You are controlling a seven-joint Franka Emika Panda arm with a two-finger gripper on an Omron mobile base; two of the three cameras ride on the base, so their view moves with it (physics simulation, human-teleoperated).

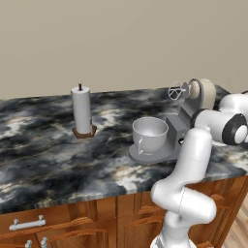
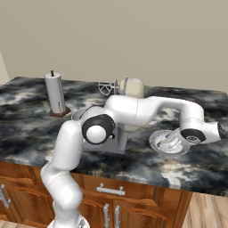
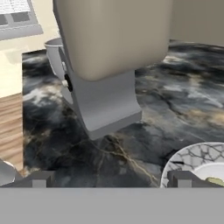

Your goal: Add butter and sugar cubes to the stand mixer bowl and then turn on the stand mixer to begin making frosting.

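Observation:
The stand mixer (image 1: 186,121) stands on the dark marble counter with its cream head (image 1: 202,92) tilted back and the whisk (image 1: 177,91) raised. The stand mixer bowl (image 1: 150,133), light grey with a side handle, sits on the mixer's flat base. In the hand view I face the mixer's (image 3: 107,100) grey column from behind, the bowl (image 3: 54,57) showing past its left side. My gripper (image 2: 169,143) hangs low over a round white plate (image 2: 158,143) right of the mixer. It is open (image 3: 109,181) and holds nothing. A yellowish piece, apparently the butter (image 3: 215,180), lies on the plate (image 3: 192,157). The sugar cubes are out of view.
A white paper-towel roll (image 1: 81,109) on a brown stand rises at the left of the counter. A small dark knob (image 3: 68,83) sits on the mixer's side. The counter's front edge drops to wooden cabinets (image 1: 72,227). My own arm (image 2: 133,111) stretches across in front of the mixer.

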